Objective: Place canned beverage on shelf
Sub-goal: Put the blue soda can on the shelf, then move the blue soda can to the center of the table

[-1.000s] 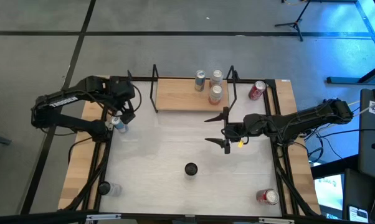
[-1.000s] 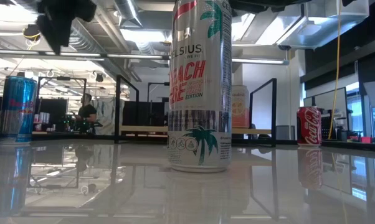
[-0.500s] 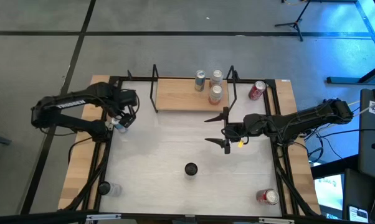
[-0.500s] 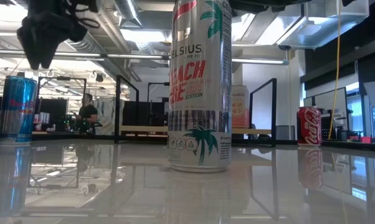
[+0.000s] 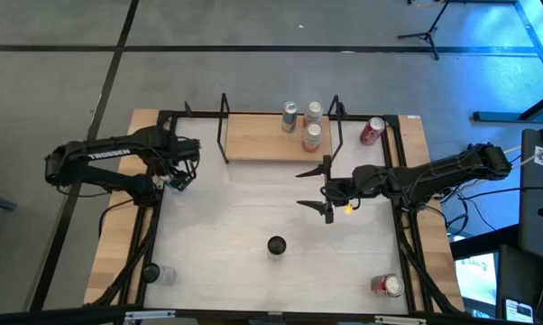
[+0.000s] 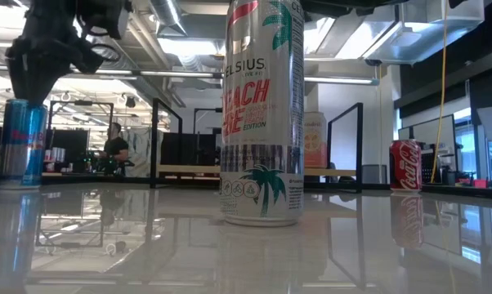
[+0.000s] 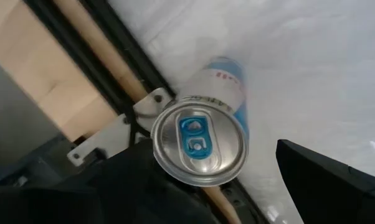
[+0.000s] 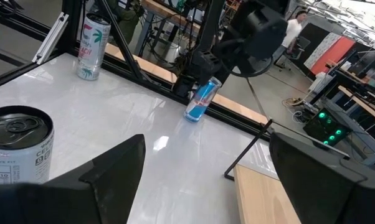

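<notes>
Left gripper point(image 5: 175, 171) hangs directly over the blue-and-silver slim can point(image 7: 203, 134) at the white tabletop's point(image 5: 244, 217) left edge, fingers spread wide and released, one either side of its lid. That can stands upright, long axis vertical. Right gripper point(image 5: 317, 188) waits mid-table, fingers apart, holding nothing. Three cans stand on the light-wood shelf board point(image 5: 253, 135) at the far edge.

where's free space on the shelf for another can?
The shelf is bare from its left uprights to about the middle. The right end is crowded: three cans cluster by the right uprights. The left gripper is over the blue can.
</notes>
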You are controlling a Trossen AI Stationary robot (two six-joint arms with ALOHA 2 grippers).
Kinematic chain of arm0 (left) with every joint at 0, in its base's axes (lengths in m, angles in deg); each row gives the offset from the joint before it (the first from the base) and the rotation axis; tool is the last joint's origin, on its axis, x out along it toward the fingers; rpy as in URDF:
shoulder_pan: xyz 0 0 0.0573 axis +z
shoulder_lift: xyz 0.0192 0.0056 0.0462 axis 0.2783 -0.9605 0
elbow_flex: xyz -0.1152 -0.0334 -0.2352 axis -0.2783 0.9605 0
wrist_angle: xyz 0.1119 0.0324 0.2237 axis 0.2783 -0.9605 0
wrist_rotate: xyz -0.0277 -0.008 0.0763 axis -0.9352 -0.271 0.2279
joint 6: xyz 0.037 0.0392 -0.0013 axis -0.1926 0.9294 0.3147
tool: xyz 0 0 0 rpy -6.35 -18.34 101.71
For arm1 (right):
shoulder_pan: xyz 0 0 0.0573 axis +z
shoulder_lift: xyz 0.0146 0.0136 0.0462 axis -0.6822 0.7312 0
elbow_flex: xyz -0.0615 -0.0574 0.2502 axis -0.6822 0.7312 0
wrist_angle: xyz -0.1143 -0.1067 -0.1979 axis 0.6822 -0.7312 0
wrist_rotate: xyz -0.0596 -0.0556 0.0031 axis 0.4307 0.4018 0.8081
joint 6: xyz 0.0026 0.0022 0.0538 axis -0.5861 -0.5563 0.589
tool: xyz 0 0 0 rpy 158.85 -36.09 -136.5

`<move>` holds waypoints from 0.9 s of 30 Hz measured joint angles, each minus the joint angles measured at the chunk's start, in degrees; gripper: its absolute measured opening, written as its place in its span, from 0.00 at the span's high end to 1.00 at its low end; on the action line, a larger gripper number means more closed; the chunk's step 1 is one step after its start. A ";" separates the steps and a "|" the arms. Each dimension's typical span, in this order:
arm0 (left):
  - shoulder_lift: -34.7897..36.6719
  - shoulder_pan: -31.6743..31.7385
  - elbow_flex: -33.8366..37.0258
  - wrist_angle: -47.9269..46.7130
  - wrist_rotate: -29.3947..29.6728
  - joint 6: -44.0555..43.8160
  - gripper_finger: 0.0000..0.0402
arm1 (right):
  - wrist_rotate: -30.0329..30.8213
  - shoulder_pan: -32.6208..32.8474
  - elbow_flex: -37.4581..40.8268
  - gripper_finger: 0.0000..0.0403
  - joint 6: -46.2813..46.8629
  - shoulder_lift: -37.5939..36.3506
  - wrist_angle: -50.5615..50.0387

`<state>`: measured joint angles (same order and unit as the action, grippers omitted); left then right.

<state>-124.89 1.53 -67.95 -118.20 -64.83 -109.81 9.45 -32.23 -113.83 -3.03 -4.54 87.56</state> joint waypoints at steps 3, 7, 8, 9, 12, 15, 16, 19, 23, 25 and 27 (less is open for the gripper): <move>0.04 0.02 1.14 0.15 1.44 -0.06 0.18 | -0.02 0.00 0.00 0.16 -0.01 0.00 0.02; 0.04 0.02 2.37 1.12 2.35 -0.01 0.18 | -0.15 0.00 0.00 0.16 -0.01 0.00 0.04; -0.03 0.02 2.50 1.82 1.80 0.26 0.19 | -0.15 0.00 0.00 0.16 -0.01 0.00 0.04; -0.07 -0.01 2.63 2.14 1.46 0.75 0.20 | -0.15 0.00 0.00 0.16 -0.01 0.00 0.04; -0.02 0.02 2.70 3.45 1.15 2.59 0.27 | -0.15 0.00 0.00 0.16 -0.01 0.00 0.11; -0.02 0.02 2.70 5.35 -0.05 3.62 0.36 | -0.13 0.00 0.00 0.16 -0.01 0.00 0.11; -0.02 0.00 2.70 5.57 -0.41 4.22 0.39 | -0.13 0.00 0.00 0.16 -0.02 0.00 0.10; -0.02 0.02 2.70 5.50 -0.60 4.71 0.48 | -0.13 0.00 0.00 0.16 -0.03 0.00 0.11; -0.02 0.02 2.70 5.62 -0.60 6.66 0.54 | -0.11 0.00 0.00 0.16 -0.03 0.00 0.09; -0.02 0.00 2.70 6.77 -1.20 8.54 0.55 | -0.11 0.00 0.00 0.16 -0.03 0.00 0.09; -0.02 -0.26 2.70 8.40 -2.99 10.47 0.55 | -0.09 0.00 0.00 0.16 -0.03 0.00 0.09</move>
<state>-124.91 1.27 -65.25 -109.80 -67.81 -99.34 9.36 -32.23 -113.83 -3.06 -4.54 87.65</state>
